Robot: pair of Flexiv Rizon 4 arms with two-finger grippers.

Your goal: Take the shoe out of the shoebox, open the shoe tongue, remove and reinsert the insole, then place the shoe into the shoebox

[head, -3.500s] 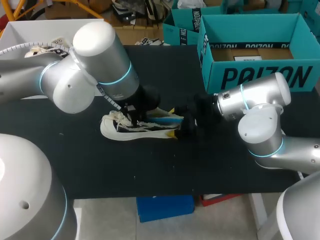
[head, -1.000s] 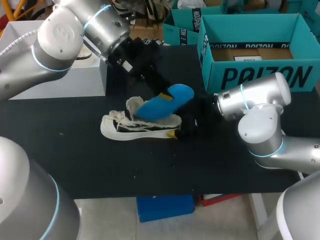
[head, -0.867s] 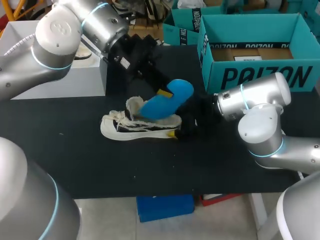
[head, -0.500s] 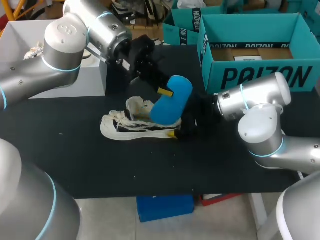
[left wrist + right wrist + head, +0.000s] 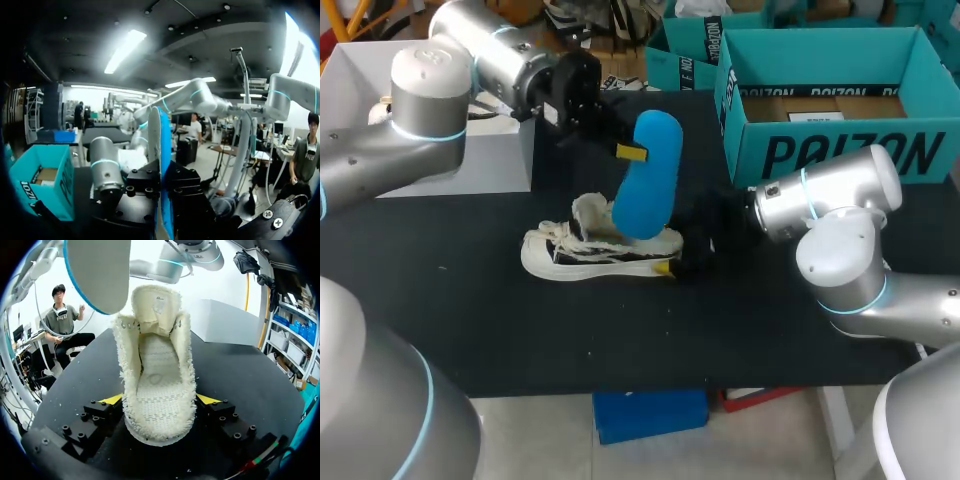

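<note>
1. Bench (image 5: 470, 330): a black surface that carries all the task items.

2. Shoe (image 5: 582, 262): a cream-white shoe standing upright on its sole near the middle of the bench. In the head view the toe points to 9 o'clock and the heel to 3 o'clock. The tongue (image 5: 152, 307) is folded up and forward, leaving the opening exposed. The inside of the shoe shows bare mesh lining.

3. Right pincer (image 5: 160, 402): the right arm (image 5: 840, 250) enters from 3 o'clock. Its yellow-tipped fingers press against the heel from both sides, so the right pincer is pinching the shoe.

4. Insole (image 5: 645, 175): blue and fully out of the shoe. It is held almost upright, with its long axis running from 12 to 6 o'clock. Its lower end hangs just above the opening of the shoe. The right wrist view shows its pale underside with a blue rim.

5. Left pincer (image 5: 628, 152): the left arm (image 5: 430, 90) enters from 9 o'clock. In its own wrist view the insole appears edge-on, clamped between the two finger blocks, so the left pincer is pinching the insole.

6. Shoebox (image 5: 840, 150): teal, open-topped, at 2 o'clock from the shoe and well apart from it.
</note>
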